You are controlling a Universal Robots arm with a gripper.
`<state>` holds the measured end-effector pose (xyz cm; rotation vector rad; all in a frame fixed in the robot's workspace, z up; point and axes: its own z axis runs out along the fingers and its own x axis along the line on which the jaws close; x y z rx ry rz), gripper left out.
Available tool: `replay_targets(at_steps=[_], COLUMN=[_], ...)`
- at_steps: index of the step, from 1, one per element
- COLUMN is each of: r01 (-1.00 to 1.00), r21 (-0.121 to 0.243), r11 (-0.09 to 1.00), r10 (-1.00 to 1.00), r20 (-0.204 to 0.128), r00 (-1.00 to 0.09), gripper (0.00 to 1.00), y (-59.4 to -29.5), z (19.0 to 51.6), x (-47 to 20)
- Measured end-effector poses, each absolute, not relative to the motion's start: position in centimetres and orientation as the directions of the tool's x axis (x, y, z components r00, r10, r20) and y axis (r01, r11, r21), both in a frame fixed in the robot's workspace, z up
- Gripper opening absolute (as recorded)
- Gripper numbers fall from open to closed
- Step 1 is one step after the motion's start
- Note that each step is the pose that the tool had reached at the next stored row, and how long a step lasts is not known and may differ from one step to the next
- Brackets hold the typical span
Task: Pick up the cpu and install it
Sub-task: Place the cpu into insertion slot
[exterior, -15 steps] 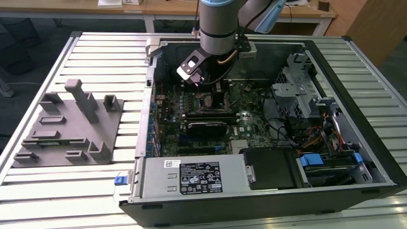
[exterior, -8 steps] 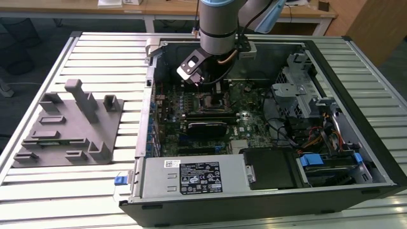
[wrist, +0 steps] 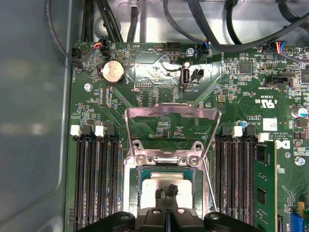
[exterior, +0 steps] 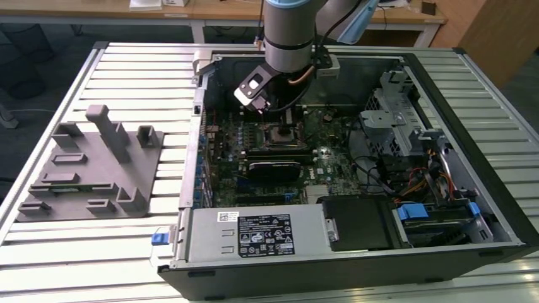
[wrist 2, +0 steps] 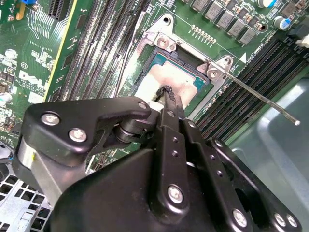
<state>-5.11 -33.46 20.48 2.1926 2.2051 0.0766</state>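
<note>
One black robot gripper (wrist: 166,192), jaws pinched together, tips touching silvery square cpu (wrist: 150,193) lying in steel-framed mobo socket (wrist: 145,160).

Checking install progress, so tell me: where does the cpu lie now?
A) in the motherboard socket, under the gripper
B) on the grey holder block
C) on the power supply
A: the cpu lies in the open socket, with the gripper directly over it.

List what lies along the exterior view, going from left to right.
Grey holder block → green motherboard → metal drive cage → black case rim.
</note>
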Motion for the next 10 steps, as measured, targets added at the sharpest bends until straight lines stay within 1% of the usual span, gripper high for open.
replay_targets(at_steps=[1, 10], r01=[0.998, 0.998], r21=[0.057, 0.057], r11=[0.005, 0.005], r10=[1.000, 1.000], r20=[0.013, 0.012], r00=[-0.006, -0.006], gripper=[0.11, 0.11], y=[-33.47, -33.47], z=[20.49, 20.30], x=[-5.11, -5.12])
